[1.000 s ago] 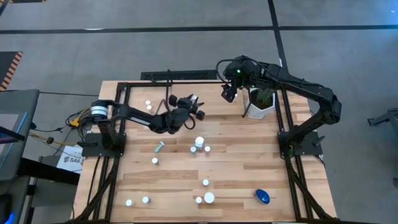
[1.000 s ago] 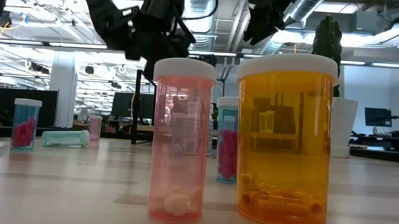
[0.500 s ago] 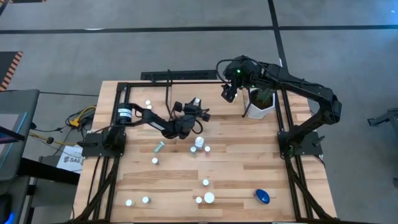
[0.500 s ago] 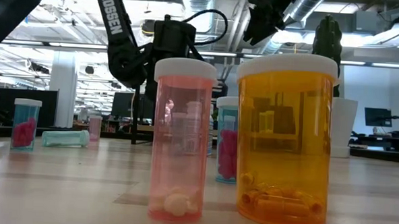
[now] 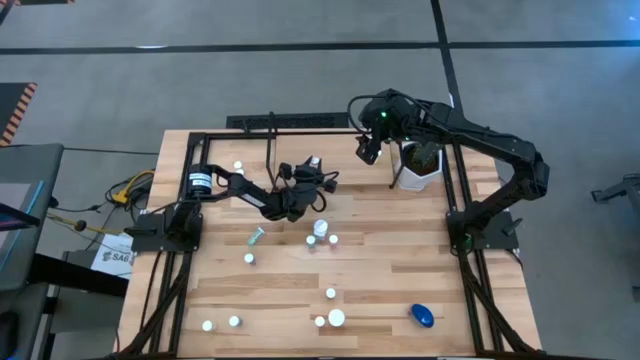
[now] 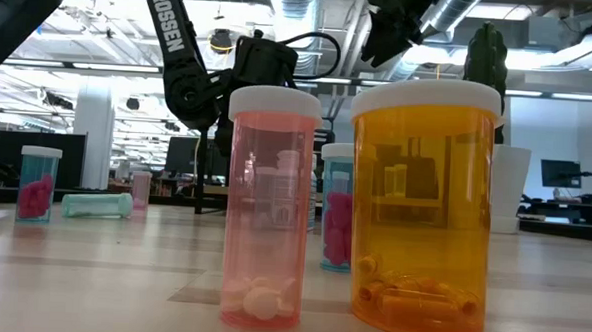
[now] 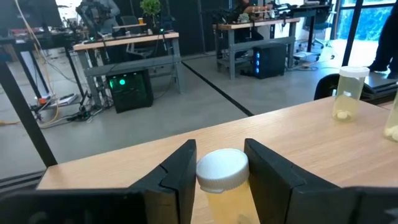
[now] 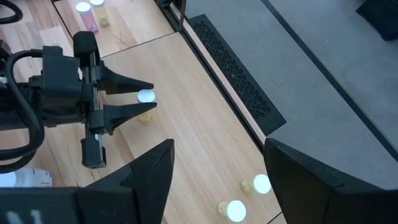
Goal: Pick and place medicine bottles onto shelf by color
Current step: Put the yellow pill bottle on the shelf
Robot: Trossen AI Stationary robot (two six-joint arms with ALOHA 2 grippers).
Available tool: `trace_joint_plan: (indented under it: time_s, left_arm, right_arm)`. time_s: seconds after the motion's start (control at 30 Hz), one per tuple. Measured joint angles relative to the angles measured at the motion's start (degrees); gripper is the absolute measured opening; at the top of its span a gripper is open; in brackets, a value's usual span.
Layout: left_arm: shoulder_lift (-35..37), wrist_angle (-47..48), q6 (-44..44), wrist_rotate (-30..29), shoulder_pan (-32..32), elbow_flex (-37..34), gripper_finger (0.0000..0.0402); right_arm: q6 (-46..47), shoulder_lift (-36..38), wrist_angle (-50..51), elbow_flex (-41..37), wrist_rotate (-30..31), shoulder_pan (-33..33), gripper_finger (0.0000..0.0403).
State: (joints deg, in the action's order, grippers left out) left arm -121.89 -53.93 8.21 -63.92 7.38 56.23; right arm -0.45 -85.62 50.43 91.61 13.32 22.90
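Observation:
My left gripper (image 5: 313,166) reaches level over the table's far middle, shut on a small pale-yellow medicine bottle with a white cap (image 7: 222,169). The right wrist view looks down on that gripper (image 8: 146,94) and the bottle. My right gripper (image 5: 366,150) hangs high over the far right, open and with nothing in it (image 8: 217,163). Several more medicine bottles stand about the table; one group (image 5: 320,232) is just nearer than the held bottle. A teal bottle (image 5: 256,236) lies on its side. The shelf's thin black frame (image 5: 270,145) seems to stand left of the held bottle. My left gripper pinches the bottle's top, at the white cap's sides (image 7: 202,172) and the neck below, between its two fingers. The fingers lie level and come from the table's left. The bottle stands upright; whether its base touches the table, I cannot tell.
A white pot with a green plant (image 5: 415,165) stands below my right arm. A blue dish-like thing and white-capped bottles (image 5: 336,318) sit near the front edge. A pink (image 6: 269,215) and an orange bottle (image 6: 424,212) stand right before the low camera. Two bottles (image 8: 261,183) stand at the far edge.
My left gripper has come down toward the table with the bottle and has tipped to level, staying shut on it. The bottle has stayed upright. Most of the drop came in the first half second.

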Motion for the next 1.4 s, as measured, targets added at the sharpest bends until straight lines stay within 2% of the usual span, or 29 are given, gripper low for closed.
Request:
trace_joint_plan:
  time_s: [0.1, 0.37, 0.67, 0.87, 1.13, 1.27, 1.33, 1.4]
  left_arm:
    - [0.00, -0.22, -0.64, 0.00, -0.11, -0.01, 0.0122]
    - [-0.15, -0.58, -1.51, 0.63, -0.53, -0.13, 0.0189]
    - [-0.15, -2.64, -2.75, -1.68, -2.40, -0.13, 0.0199]
    - [-0.15, -16.51, -18.32, -7.46, -4.93, -0.13, 0.0203]
    - [0.36, -35.12, -40.74, -9.14, -7.35, -0.11, 0.0255]
    - [4.48, -32.15, -47.39, -10.73, -8.74, 0.67, 0.0277]
    - [7.36, -26.77, -49.56, -11.62, -9.33, 1.36, 0.0284]
    - [10.76, -17.41, -50.42, -11.64, -9.49, 2.34, 0.0286]
  right_arm:
    - [-0.01, 0.00, 0.00, 0.00, 0.00, 0.00, 0.0270]
    - [-0.02, 0.00, 0.00, 0.00, 0.00, 0.00, 0.0270]
    - [-0.02, 0.00, 0.00, 0.00, 0.00, 0.00, 0.0270]
    - [0.00, 0.00, 0.00, 0.00, 0.00, 0.00, 0.0270]
    - [-0.01, 0.00, -0.01, 0.00, 0.00, 0.00, 0.0270]
    - [-0.01, 0.00, 0.00, 0.00, 0.00, 0.00, 0.0270]
    - [0.00, 0.00, -0.02, 0.00, 0.00, 0.00, 0.0270]
    - [-0.01, 0.00, -0.02, 0.00, 0.00, 0.00, 0.0270]
